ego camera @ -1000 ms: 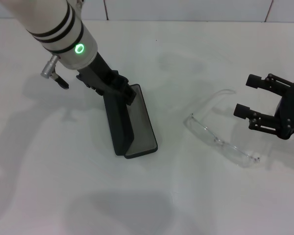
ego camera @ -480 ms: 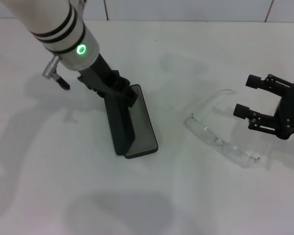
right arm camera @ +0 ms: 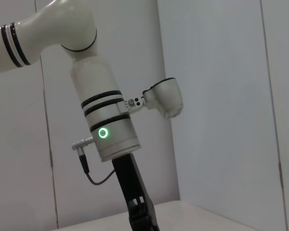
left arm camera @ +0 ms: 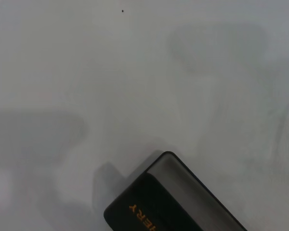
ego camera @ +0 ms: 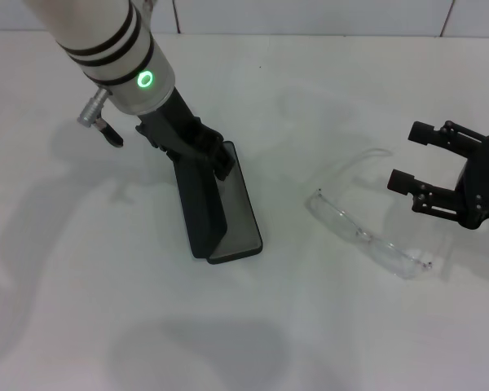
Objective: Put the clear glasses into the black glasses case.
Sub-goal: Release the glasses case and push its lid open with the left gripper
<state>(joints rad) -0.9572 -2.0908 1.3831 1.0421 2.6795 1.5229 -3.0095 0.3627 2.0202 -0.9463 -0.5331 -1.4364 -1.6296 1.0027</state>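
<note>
The black glasses case [ego camera: 232,216] lies open left of centre, grey lining up and its lid standing on edge along the left side. My left gripper [ego camera: 216,159] is at the case's far end, part open at the raised lid. The left wrist view shows one rounded end of the black glasses case [left arm camera: 168,202] with orange lettering. The clear glasses [ego camera: 367,232] lie on the table at the right, one temple arm pointing away. Just right of them my right gripper [ego camera: 409,156] hovers open and holds nothing. In the right wrist view the left arm [right arm camera: 108,130] shows against a wall.
A white table [ego camera: 326,326] carries everything, and a tiled wall [ego camera: 310,16] runs along its far edge. A short metal plug with a cable [ego camera: 94,114] sticks out from the left wrist. A gap of bare table separates the case and the glasses.
The left arm has shifted a little to the right while staying at the case lid. The glasses and the right gripper have not moved.
</note>
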